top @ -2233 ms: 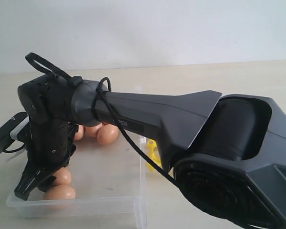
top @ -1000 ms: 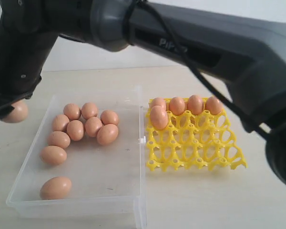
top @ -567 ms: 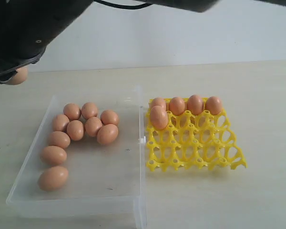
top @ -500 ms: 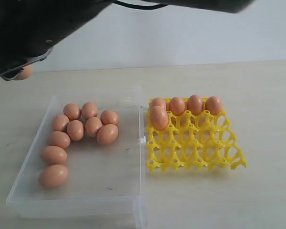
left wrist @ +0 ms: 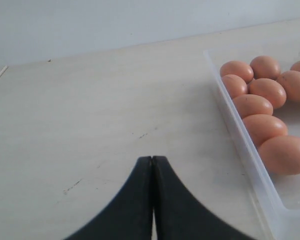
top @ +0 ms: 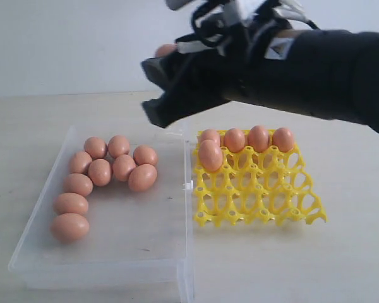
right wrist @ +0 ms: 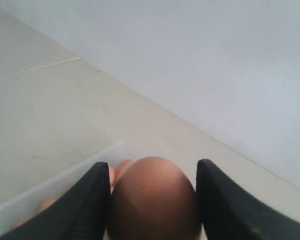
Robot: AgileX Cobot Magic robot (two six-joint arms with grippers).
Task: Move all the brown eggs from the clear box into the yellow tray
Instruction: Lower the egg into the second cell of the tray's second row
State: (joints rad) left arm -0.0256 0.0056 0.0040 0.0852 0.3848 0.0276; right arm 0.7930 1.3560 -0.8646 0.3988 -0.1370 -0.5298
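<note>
Transport is the step in hand, as we judge it. The right end effector (right wrist: 152,167) grips one smooth brown egg (right wrist: 152,210) between its two black fingers. In the exterior view it hangs in the air over the far edge of the large shallow clear plastic box (top: 145,221), close to where that box meets the bright yellow openwork egg tray (top: 259,196).

Ten loose eggs (top: 100,172) lie in the box, bunched toward its far left part. Five seated eggs (top: 259,137) are in the tray: four along the far row and one in the next row at the end nearest the box.

The left end effector (left wrist: 152,162) is closed on nothing, above the pale bench (left wrist: 65,125) just outside the box wall.

Next, we think the right arm must travel across over the tray, centre the egg above an empty cup beside the fifth one, lower it without knocking that neighbour, and only then spread the fingers.
</note>
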